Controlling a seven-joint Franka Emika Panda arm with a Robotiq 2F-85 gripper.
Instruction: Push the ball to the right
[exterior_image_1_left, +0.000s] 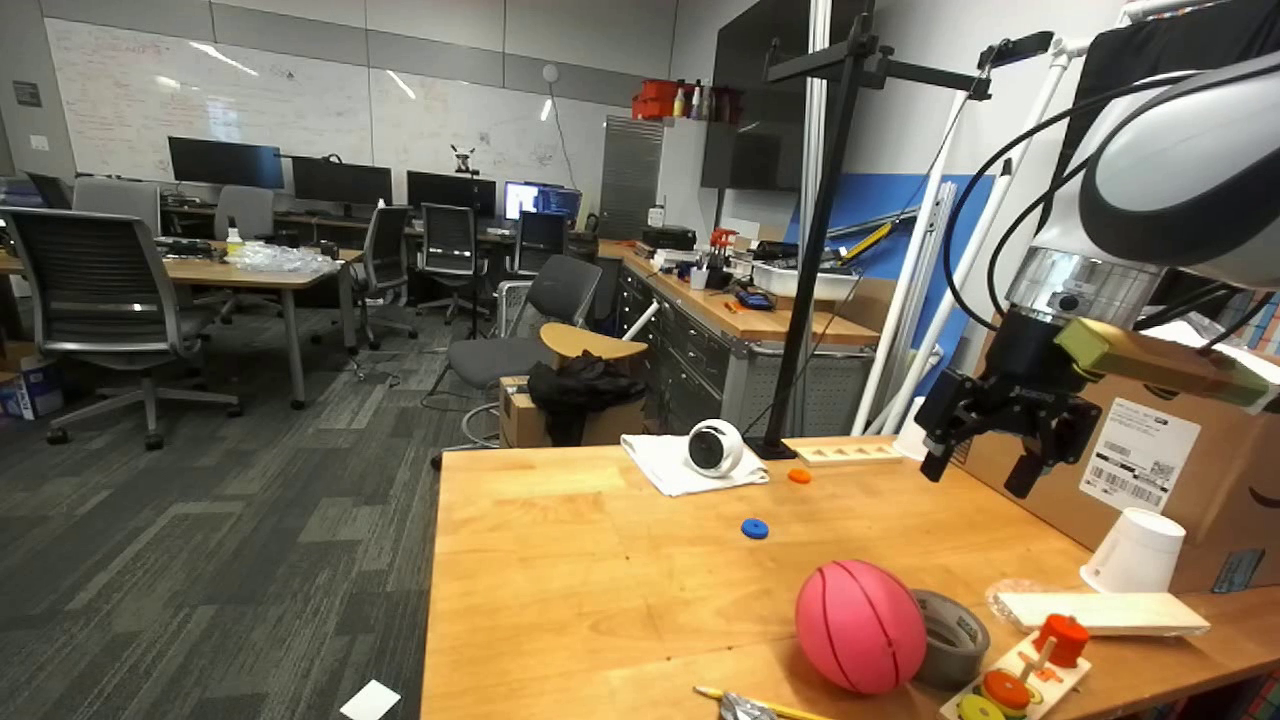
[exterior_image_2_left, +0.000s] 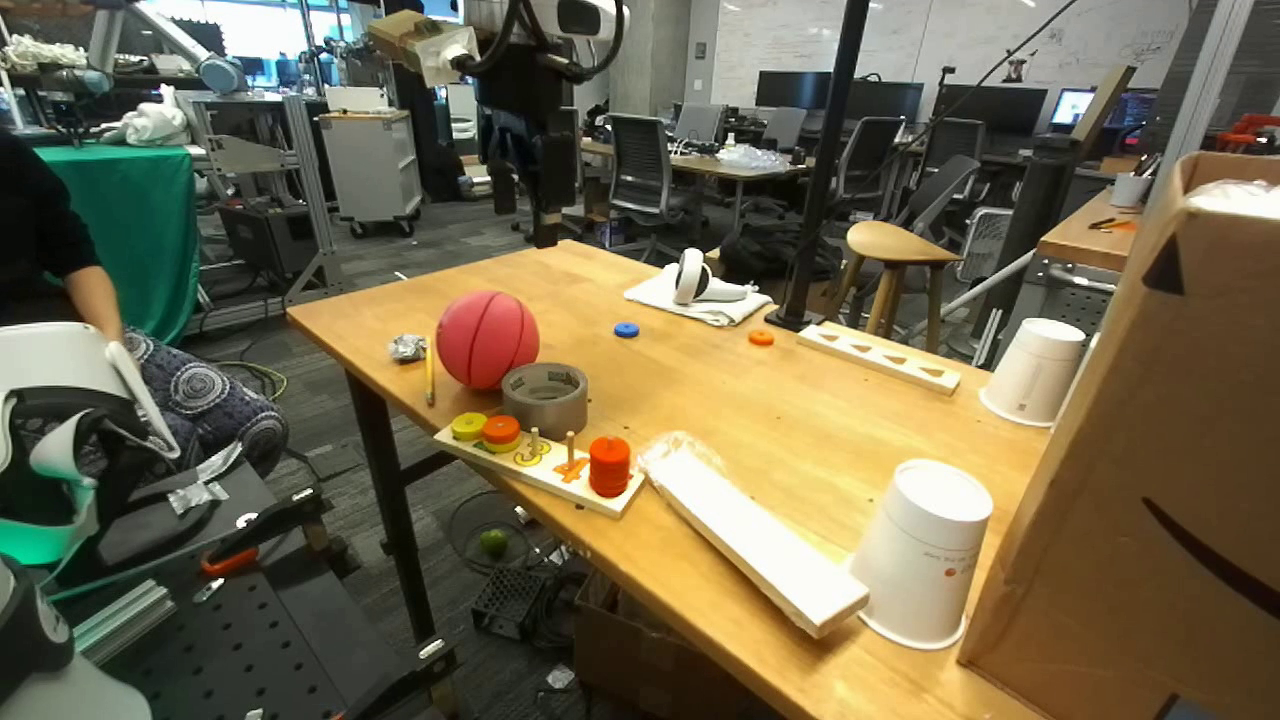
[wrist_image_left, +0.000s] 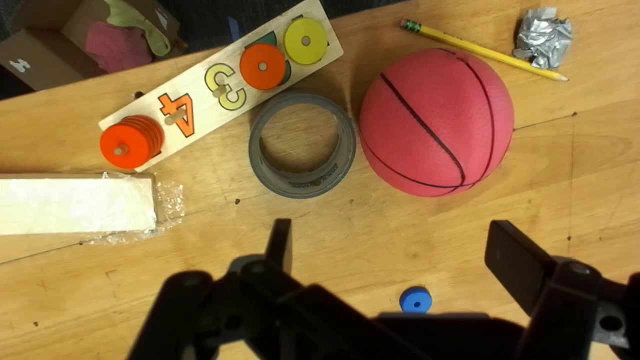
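The ball (exterior_image_1_left: 860, 627), pinkish-red with dark seams, rests on the wooden table and also shows in an exterior view (exterior_image_2_left: 487, 340) and the wrist view (wrist_image_left: 436, 122). The grey tape roll (wrist_image_left: 320, 180) lies right beside it; I cannot tell if they touch. My gripper (exterior_image_1_left: 978, 472) is open and empty, held well above the table, apart from the ball. It shows side-on in an exterior view (exterior_image_2_left: 525, 215). In the wrist view its spread fingers (wrist_image_left: 391, 225) lie below the ball and tape roll in the picture, with a blue disc (wrist_image_left: 416, 300) seen between them.
A number peg board (wrist_image_left: 202, 117) with discs and a wrapped white block (wrist_image_left: 75, 205) lie near the table edge. A pencil (wrist_image_left: 465, 45) and foil ball (wrist_image_left: 542, 40) are beside the ball. White cups (exterior_image_2_left: 925, 560), a cardboard box (exterior_image_2_left: 1130, 500) and a black pole (exterior_image_1_left: 820, 230) stand around.
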